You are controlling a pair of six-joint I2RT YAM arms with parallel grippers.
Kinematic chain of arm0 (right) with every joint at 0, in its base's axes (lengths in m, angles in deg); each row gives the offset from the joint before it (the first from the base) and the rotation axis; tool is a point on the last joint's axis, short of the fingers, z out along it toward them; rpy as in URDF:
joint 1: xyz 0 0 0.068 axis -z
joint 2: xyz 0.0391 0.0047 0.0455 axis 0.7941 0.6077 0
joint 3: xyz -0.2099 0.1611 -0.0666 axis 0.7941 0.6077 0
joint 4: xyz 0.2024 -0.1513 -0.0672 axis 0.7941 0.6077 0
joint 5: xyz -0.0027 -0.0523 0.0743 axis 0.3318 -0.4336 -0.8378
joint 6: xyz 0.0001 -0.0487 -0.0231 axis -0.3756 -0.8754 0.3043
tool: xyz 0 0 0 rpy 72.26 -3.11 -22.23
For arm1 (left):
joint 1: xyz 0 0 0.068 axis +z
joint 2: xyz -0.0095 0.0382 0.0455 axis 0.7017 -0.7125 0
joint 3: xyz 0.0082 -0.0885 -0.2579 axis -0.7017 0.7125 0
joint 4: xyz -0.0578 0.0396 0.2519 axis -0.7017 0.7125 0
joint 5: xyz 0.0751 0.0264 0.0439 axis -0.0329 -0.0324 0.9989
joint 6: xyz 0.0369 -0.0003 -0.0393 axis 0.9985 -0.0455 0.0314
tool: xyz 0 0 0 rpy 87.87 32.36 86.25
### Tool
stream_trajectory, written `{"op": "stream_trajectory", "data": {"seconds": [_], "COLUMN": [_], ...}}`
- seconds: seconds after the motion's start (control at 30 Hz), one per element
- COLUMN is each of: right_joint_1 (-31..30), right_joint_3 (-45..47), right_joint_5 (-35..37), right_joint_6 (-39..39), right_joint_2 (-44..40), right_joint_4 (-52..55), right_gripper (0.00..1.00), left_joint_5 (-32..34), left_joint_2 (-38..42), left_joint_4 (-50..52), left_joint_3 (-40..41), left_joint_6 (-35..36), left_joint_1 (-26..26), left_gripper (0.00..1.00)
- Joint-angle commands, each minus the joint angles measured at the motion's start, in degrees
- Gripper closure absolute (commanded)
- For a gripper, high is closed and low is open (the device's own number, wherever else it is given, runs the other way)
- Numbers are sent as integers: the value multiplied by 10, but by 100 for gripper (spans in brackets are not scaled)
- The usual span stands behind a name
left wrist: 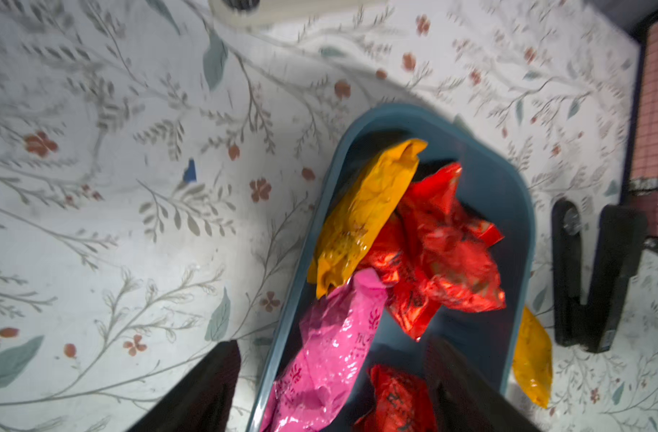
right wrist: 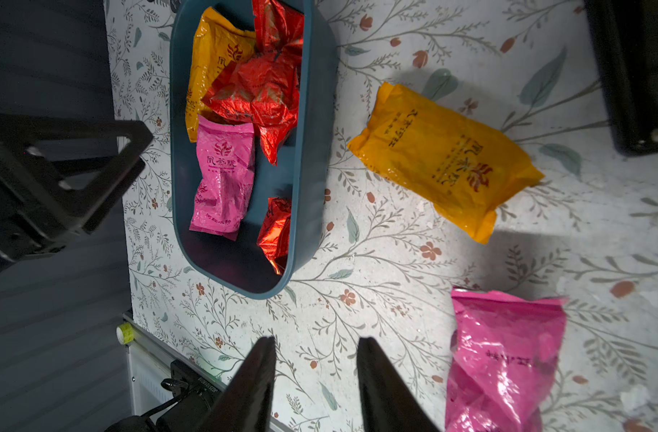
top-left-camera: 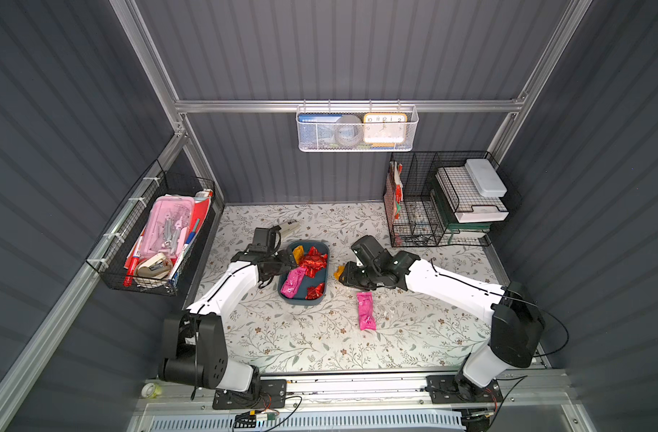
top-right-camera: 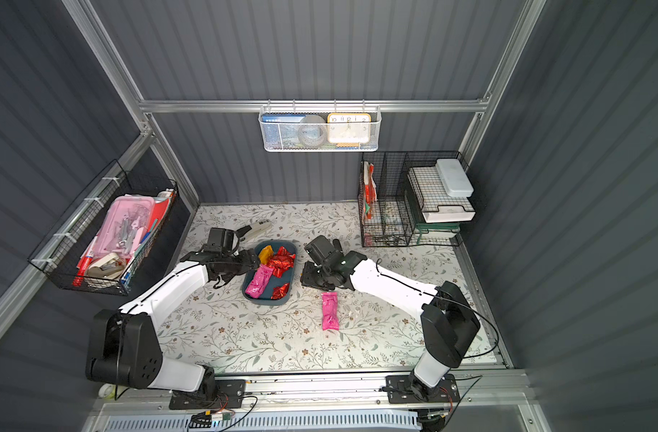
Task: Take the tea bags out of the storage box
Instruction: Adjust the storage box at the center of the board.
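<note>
The storage box point(top-left-camera: 300, 302) point(top-right-camera: 282, 278) is a teal tray on the flowered table in both top views. In it lie an orange tea bag point(top-left-camera: 298, 252), crinkly red ones point(top-left-camera: 314, 262) point(left wrist: 450, 254) and a pink one point(top-left-camera: 293, 282) point(left wrist: 331, 359). My left gripper point(top-left-camera: 291, 258) point(left wrist: 334, 342) is open at the box's left side, both fingers above the rim point(left wrist: 507, 179). On the table right of the box lie another orange bag point(right wrist: 443, 157) and another pink one point(top-left-camera: 366, 316) point(right wrist: 503, 359). My right gripper point(top-left-camera: 343, 276) point(right wrist: 316, 340) hangs open and empty beside the orange bag.
A black stapler point(left wrist: 596, 280) point(right wrist: 634, 74) lies right of the box, behind the orange bag. A beige device point(top-left-camera: 288, 226) sits behind my left wrist. Black wire baskets stand at the back right point(top-left-camera: 439, 202) and hang on the left wall point(top-left-camera: 151, 232).
</note>
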Motion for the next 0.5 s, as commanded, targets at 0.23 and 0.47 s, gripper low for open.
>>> {"op": "stream_trajectory", "data": {"seconds": [0.23, 0.47], "right_joint_1": [0, 1], "right_joint_3": [49, 37], "right_joint_5": [8, 7], "right_joint_6": [11, 6], "right_joint_2": [-38, -31], "right_joint_4": [0, 0], "right_gripper": [59, 59], "left_joint_5": [-24, -61], "left_joint_2": [-10, 21], "left_joint_4": [-10, -35], "left_joint_3": [38, 66], "left_joint_6": [24, -18], "left_joint_1": [1, -2], "left_gripper": [24, 43]}}
